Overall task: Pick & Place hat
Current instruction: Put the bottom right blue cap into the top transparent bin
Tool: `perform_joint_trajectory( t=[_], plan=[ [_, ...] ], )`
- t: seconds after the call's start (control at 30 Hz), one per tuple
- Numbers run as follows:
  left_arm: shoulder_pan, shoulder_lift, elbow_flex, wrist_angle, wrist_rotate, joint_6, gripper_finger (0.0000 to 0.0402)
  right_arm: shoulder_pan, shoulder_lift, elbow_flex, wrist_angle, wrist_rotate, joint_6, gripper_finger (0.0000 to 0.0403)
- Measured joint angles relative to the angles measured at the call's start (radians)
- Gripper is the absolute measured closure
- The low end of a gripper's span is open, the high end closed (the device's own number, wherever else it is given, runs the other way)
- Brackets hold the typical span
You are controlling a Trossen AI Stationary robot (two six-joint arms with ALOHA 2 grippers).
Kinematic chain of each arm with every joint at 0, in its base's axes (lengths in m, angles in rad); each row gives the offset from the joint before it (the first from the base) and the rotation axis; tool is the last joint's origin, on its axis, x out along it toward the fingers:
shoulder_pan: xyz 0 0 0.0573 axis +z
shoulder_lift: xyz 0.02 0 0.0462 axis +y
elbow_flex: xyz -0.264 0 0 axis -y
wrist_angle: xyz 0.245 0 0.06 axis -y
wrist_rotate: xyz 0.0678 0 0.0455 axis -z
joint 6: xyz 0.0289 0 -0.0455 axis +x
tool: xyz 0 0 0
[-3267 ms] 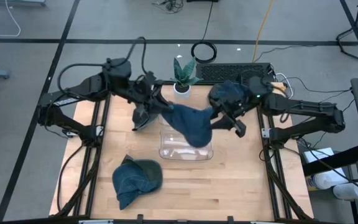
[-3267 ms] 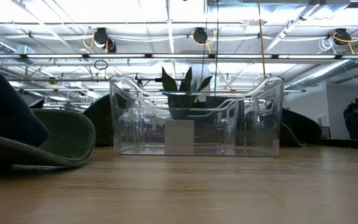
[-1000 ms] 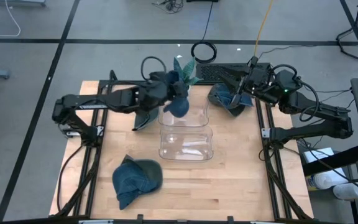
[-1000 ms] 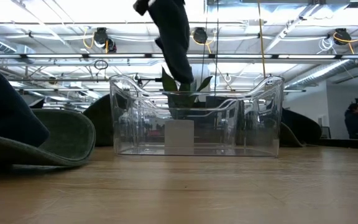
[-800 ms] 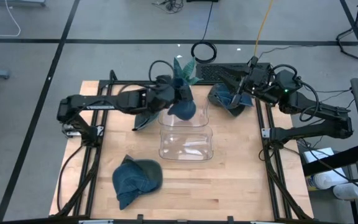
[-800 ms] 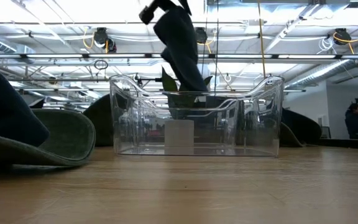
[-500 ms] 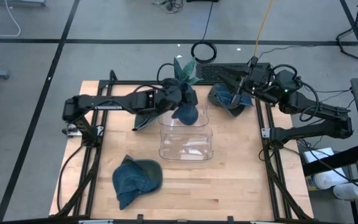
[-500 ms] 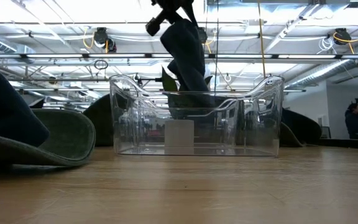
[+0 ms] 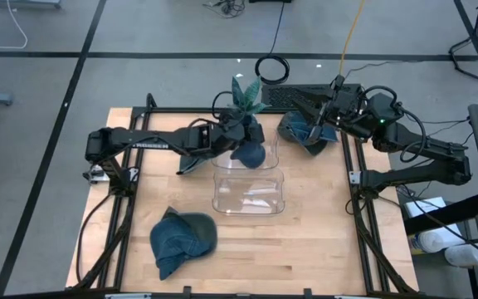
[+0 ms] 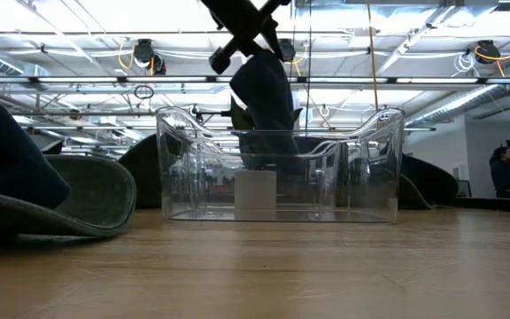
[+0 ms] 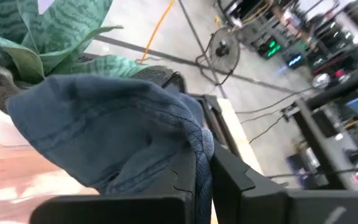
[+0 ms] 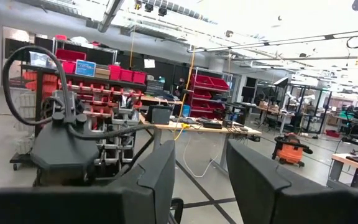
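A blue denim hat [image 9: 250, 153] hangs from my left gripper [image 9: 238, 139], which is shut on it above the far end of the clear plastic container [image 9: 248, 189]. In the low view the hat [image 10: 265, 87] droops to about the container's rim [image 10: 277, 133]. A second blue hat [image 9: 182, 237] lies on the table at the near left. A third [image 9: 303, 130] lies at the far right. My right gripper [image 9: 319, 123] is raised over that one, open and holding nothing [image 12: 201, 171]. My left gripper pinches a bunched fold of the hat's cloth [image 11: 199, 144] between its two fingers [image 11: 166, 186]. They come from the table's left, slanting a little downward. The hat hangs slack below them, clear of the table, with its lower end at the container's far rim.
A potted plant [image 9: 243, 101] with striped leaves stands just beyond the container, close to the hanging hat. A dark piece of cloth [image 9: 188, 161] lies under my left arm. A keyboard [image 9: 293, 95] sits past the table's far edge. Bare wood [image 9: 305, 241] lies near right.
My left gripper has moved toward the table's right edge and down, carrying the hat to over the container's far end. The hat has sunk from above the rim until its lower end reaches rim level.
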Motion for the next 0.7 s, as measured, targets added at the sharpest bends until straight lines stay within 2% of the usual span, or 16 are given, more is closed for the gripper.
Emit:
perform_joint_trajectory(
  t=[0.23,0.7],
  plan=[
    [0.000,-0.001,-0.120,0.158,-0.012,-0.059,0.0379,0.000,0.000,0.000,0.000,0.000,0.000,0.0273],
    [-0.019,-0.001,-0.281,0.235,-0.030,-0.203,0.0379,0.000,0.000,-0.056,0.008,0.000,0.001,0.0273]
  ],
)
